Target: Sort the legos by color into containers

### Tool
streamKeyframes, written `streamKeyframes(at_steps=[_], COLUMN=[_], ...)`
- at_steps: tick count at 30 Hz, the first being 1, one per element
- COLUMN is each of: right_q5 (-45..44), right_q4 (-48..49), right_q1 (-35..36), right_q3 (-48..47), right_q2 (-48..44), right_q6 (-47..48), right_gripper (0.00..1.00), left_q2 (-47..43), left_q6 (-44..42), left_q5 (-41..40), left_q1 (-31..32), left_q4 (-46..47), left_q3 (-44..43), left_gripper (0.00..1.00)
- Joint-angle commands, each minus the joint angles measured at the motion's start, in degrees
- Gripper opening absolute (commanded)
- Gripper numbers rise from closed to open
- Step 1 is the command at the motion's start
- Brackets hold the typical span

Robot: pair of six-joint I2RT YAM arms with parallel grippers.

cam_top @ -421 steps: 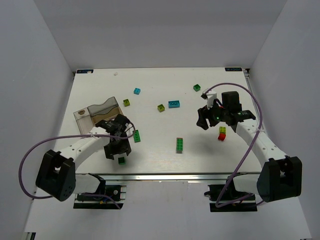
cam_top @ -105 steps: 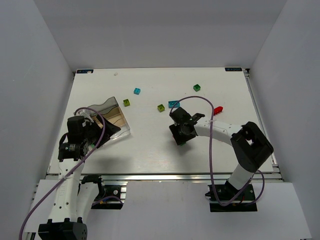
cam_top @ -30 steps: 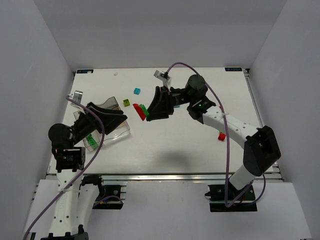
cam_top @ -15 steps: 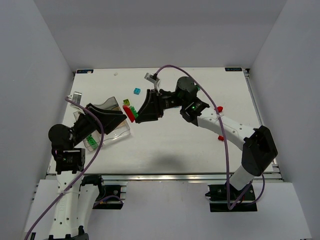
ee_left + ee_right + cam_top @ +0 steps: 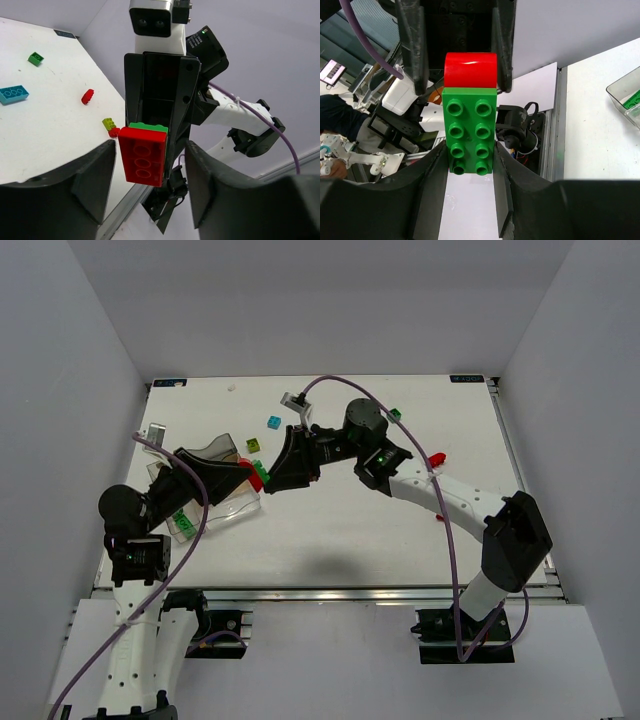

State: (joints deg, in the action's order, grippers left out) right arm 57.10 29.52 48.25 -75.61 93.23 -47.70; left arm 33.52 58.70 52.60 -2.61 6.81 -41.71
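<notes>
My right gripper (image 5: 272,476) is shut on the green half (image 5: 469,130) of a green-and-red brick stack (image 5: 258,474), held in the air. The red half (image 5: 142,156) points at my left gripper (image 5: 243,480), which is open and raised. Its fingers (image 5: 413,45) flank the red brick without touching it. The clear tray (image 5: 228,508) lies on the table under the left gripper, partly hidden, with a green brick (image 5: 182,520) in it. Its corner shows in the right wrist view (image 5: 624,92). Loose bricks lie on the table: cyan (image 5: 274,422), lime (image 5: 254,445), dark green (image 5: 395,415), red (image 5: 436,459).
The left wrist view shows a cyan brick (image 5: 13,93), a green brick (image 5: 35,58), a red brick (image 5: 87,96) and a lime-and-red pair (image 5: 111,127) on the white table. White walls enclose the table on three sides. The right arm (image 5: 430,490) stretches across the table's middle.
My right gripper has carried the stack to the left, bringing its red end between the left gripper's open fingers. The left arm has risen.
</notes>
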Motion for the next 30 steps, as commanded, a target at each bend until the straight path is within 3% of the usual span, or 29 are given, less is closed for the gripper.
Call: streamKeyframes(at_steps=[1, 3, 6, 10, 20, 25, 27, 30], right_q5=[-0.4, -0.5, -0.5, -0.8, -4.5, -6.6, -8.1, -15.9], right_q4=[2.3, 2.7, 2.9, 2.3, -1.6, -11.4, -18.8, -28.9], right_q1=[0.4, 0.5, 0.4, -0.2, -6.8, -10.6, -10.6, -9.9], right_q3=[-2.0, -2.0, -2.0, -1.9, 0.6, 0.0, -1.0, -4.8], right_q2=[0.6, 0.8, 0.9, 1.0, -0.1, -0.3, -0.1, 1.0], right_q6=[-1.0, -1.3, -1.4, -0.6, 3.0, 11.9, 17.6, 27.3], right_gripper=[0.0, 0.0, 0.0, 0.0, 0.0, 0.0, 0.0, 0.0], left_q2=[0.2, 0.2, 0.2, 0.4, -1.2, 1.5, 3.7, 8.2], left_q6=[-0.7, -0.6, -0.5, -0.9, -7.3, -10.3, -14.1, -23.6], left_q5=[0.5, 0.5, 0.8, 0.5, -6.5, -10.5, -14.0, -30.5], left_q1=[0.2, 0.2, 0.2, 0.2, -0.5, -1.2, -1.2, -1.2], left_q4=[0.1, 0.4, 0.8, 0.3, -9.9, -11.8, -16.5, -31.3], left_q3=[0.2, 0.5, 0.8, 0.8, 3.5, 5.1, 3.1, -3.0], left_gripper=[0.65, 0.58, 0.38, 0.0, 0.0, 0.0, 0.0, 0.0])
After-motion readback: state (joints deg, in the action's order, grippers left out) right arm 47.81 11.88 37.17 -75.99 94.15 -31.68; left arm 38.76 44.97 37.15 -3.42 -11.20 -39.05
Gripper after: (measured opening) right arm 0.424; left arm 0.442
